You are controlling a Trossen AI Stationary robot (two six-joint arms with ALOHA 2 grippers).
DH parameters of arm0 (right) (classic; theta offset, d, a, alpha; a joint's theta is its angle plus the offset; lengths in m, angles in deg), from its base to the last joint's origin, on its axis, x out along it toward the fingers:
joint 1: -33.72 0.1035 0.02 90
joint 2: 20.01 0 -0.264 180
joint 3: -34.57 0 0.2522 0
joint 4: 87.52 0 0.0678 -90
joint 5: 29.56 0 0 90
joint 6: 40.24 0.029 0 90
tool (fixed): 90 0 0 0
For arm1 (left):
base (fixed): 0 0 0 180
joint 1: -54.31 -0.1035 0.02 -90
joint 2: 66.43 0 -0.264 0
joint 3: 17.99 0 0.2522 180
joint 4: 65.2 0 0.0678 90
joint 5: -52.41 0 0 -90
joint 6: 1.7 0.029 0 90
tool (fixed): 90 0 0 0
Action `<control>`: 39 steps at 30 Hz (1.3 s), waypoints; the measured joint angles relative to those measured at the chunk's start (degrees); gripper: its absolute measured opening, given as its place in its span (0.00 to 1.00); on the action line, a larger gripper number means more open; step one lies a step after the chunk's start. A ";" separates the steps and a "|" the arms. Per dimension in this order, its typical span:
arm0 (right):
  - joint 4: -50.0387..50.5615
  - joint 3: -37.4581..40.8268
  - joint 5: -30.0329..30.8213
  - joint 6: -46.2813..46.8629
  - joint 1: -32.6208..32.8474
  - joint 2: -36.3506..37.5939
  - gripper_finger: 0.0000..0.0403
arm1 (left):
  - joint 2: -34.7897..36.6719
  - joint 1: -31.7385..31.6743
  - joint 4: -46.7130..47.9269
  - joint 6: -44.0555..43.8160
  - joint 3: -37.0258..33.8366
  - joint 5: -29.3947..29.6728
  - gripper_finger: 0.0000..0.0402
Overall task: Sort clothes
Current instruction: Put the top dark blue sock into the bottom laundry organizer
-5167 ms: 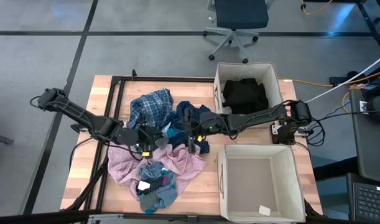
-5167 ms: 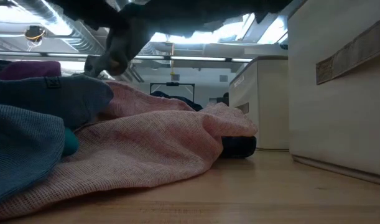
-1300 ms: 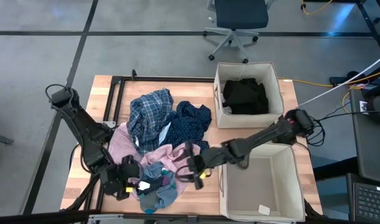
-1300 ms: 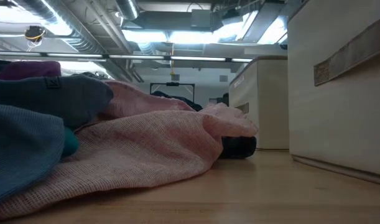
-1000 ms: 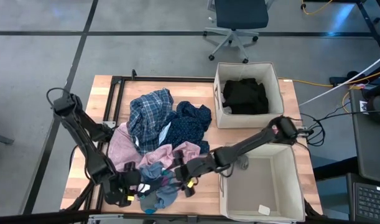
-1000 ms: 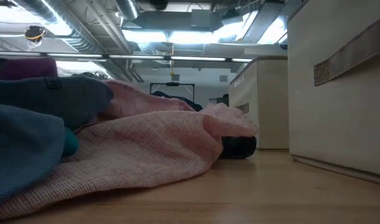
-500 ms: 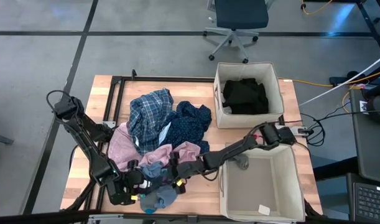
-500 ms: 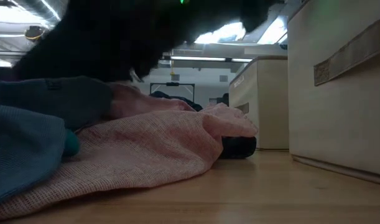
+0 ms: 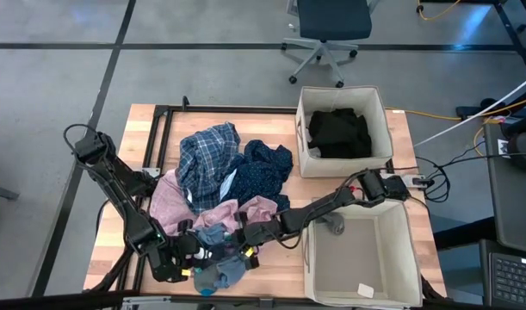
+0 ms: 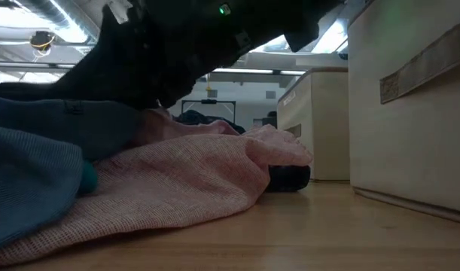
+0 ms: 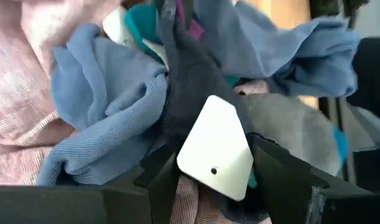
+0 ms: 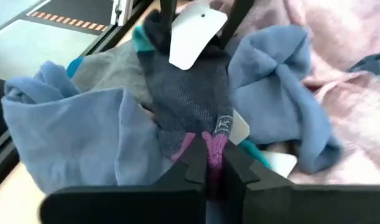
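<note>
A heap of small blue, grey and teal clothes [image 9: 215, 263] lies at the table's near edge, resting on a pale pink garment [image 9: 172, 198]. On the heap lies a dark grey sock [image 12: 190, 93] with a white tag [image 11: 216, 155]. My right gripper [image 12: 206, 163] is shut on the sock's magenta-marked end. My left gripper [image 11: 217, 171] stands open at the sock's tag end, a finger on either side; whether they touch it I cannot tell. Blue plaid [image 9: 207, 155] and navy dotted [image 9: 267, 168] clothes lie farther back. My right gripper pinches the dark grey sock's magenta-marked end [image 12: 199, 144] between its two fingers. It comes in slanting down from the table's right side, along the sock. The sock lies on the heap of blue and grey clothes.
Two beige bins stand on the right. The far one [image 9: 301, 129] holds black clothes [image 9: 338, 131]; the near one [image 9: 307, 254] holds a grey piece [image 9: 334, 226] and a white tag [image 9: 366, 290]. A black frame [image 9: 159, 129] runs along the table's left part.
My right gripper has come down and toward the table's near edge, from over the middle of the clothes onto the heap of small clothes. Its dark arm now fills the upper left of the low view. The pink garment and the heap have stayed where they were.
</note>
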 joint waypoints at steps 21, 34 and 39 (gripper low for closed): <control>33.69 0.02 27.30 1.99 11.48 33.59 0.07 | 9.59 -0.08 1.16 6.32 -0.97 9.34 0.46; 64.58 0.00 34.92 36.66 28.98 48.76 0.08 | 9.54 -1.92 0.49 6.32 -2.93 10.90 0.46; 76.16 0.00 36.05 55.23 35.63 51.61 0.08 | 9.54 -3.38 -0.46 7.61 -2.93 10.96 0.46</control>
